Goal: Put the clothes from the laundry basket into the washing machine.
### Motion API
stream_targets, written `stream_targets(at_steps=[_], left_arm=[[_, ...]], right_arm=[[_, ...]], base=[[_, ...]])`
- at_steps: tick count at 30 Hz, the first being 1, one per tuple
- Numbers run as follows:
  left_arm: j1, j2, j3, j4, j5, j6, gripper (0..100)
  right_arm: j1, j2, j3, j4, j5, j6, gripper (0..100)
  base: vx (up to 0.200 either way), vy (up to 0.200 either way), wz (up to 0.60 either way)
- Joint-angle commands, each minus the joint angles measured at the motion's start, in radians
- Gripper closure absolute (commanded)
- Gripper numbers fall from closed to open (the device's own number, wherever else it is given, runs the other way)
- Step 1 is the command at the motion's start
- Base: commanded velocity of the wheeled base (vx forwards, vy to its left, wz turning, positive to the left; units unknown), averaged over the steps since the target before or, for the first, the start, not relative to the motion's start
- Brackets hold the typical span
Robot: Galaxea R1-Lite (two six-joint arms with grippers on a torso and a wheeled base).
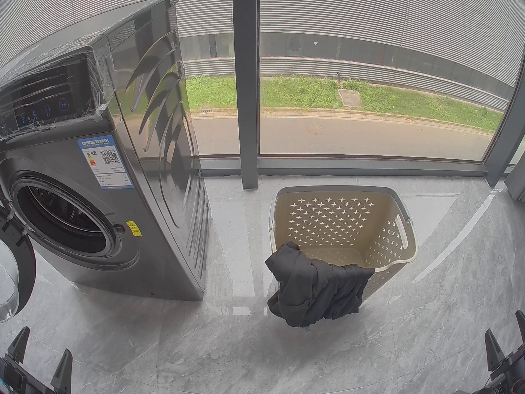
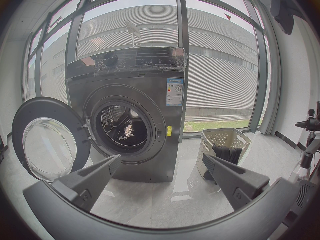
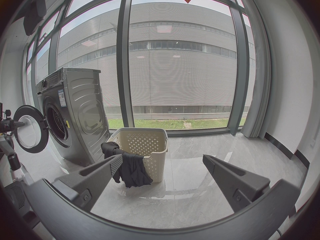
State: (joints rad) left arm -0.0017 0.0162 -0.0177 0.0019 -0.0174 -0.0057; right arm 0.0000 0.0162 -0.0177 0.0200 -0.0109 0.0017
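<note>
Limply, crumpled black clothes (image 1: 314, 291) hang over the cream laundry basket (image 1: 328, 217).

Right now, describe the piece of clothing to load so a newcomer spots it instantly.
Start at the grey washing machine; the cream laundry basket stands right of it. The dark garment hangs over its near rim, the only cloth there.

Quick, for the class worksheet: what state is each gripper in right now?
Left gripper: open, holding nothing.
Right gripper: open, holding nothing.
</note>
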Motion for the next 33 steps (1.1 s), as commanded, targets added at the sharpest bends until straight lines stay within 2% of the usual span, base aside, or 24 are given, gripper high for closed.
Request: stream_targets(at_steps=[1, 5, 8, 9, 11, 12, 15, 21, 33], left_arm=[[0.002, -0.016, 0.018, 0.001, 0.001, 0.006, 0], [0.002, -0.016, 0.018, 0.001, 0.001, 0.004, 0], [-0.001, -0.016, 0.016, 0.003, 0.004, -0.017, 0], [-0.001, -0.016, 0.016, 0.003, 0.004, -0.016, 0], [0.002, -0.016, 0.018, 0.001, -0.001, 0.015, 0], [0.002, -0.016, 0.018, 0.001, -0.001, 0.018, 0], [0.002, -0.016, 0.018, 0.003, 0.001, 0.001, 0], [0.002, -0.016, 0.018, 0.001, -0.001, -0.002, 0], [0.002, -0.016, 0.018, 0.001, -0.002, 0.003, 0]], right_arm=[[0.0, -0.002, 0.008, 0.0, 0.0, 0.0, 0], [0.0, -0.002, 0.008, 0.0, 0.0, 0.0, 0], [0.0, -0.002, 0.01, 0.0, 0.0, 0.0, 0], [0.0, -0.002, 0.008, 0.0, 0.0, 0.0, 0], [0.0, -0.002, 0.008, 0.0, 0.0, 0.0, 0], [0.0, -0.002, 0.008, 0.0, 0.0, 0.0, 0], [0.0, -0.002, 0.008, 0.0, 0.0, 0.0, 0], [0.0, -0.002, 0.008, 0.0, 0.0, 0.0, 0], [0.0, -0.002, 0.008, 0.0, 0.0, 0.0, 0]], base=[[0.0, 0.0, 0.0], [0.0, 0.0, 0.0], [0.0, 0.0, 0.0], [0.0, 0.0, 0.0], [0.2, 0.0, 0.0], [0.2, 0.0, 0.0], [0.0, 0.0, 0.0], [0.0, 0.0, 0.0], [0.0, -0.2, 0.0]])
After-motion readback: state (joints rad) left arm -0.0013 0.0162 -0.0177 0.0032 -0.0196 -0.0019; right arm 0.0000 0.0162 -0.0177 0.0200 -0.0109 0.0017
